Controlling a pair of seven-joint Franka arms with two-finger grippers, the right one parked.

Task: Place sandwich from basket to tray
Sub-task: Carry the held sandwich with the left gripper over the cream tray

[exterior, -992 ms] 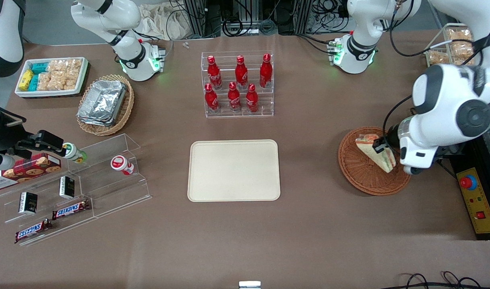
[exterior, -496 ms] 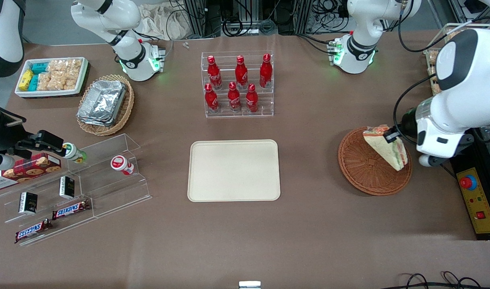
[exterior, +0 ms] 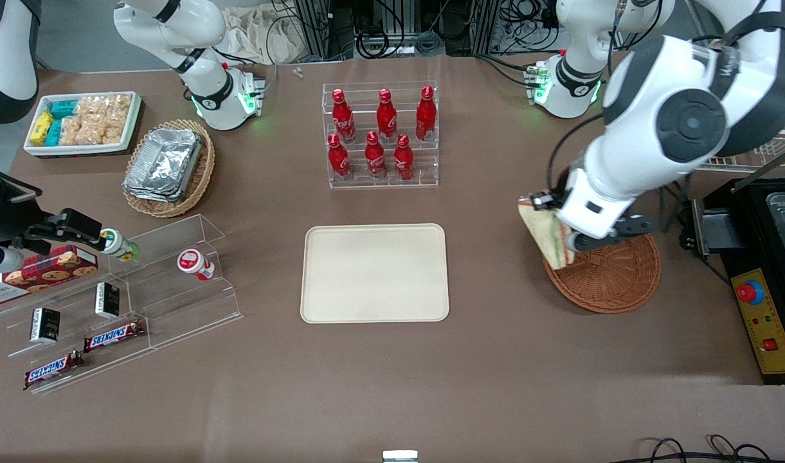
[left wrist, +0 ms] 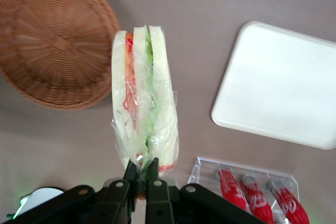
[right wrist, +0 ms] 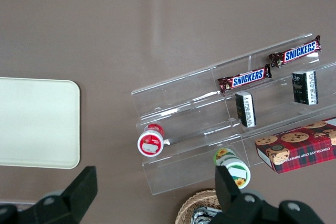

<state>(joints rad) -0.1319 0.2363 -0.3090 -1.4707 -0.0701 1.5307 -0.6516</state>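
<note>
Sandwich [exterior: 548, 238] transport is the step in hand: the wedge hangs in the air above the edge of the round wicker basket [exterior: 614, 276], on the side toward the tray [exterior: 374, 272], and it must cross a strip of bare brown table [exterior: 495, 360] before it can be set down. The working arm reaches over the basket from above, so a level sweep at the present height toward the tray should carry the load without meeting anything. The cream tray lies flat and bare, nearer to the front camera than the acrylic rack of red cola bottles [exterior: 382, 135], so the path should hold that nearer line and keep away from the rack. The gripper [left wrist: 142, 167] has its jaws pressed together on the sandwich, pinching the wrapped wedge at one narrow end, so most of it hangs free of the grip. In the wrist view the clear film looks loose and crinkled, and such a hold could probably slip or let the wedge swing if the arm moves sharply. A smooth pace seems wise, then a low descent over the tray's middle before the jaws let go, so the wedge lands well inside the rim.
</note>
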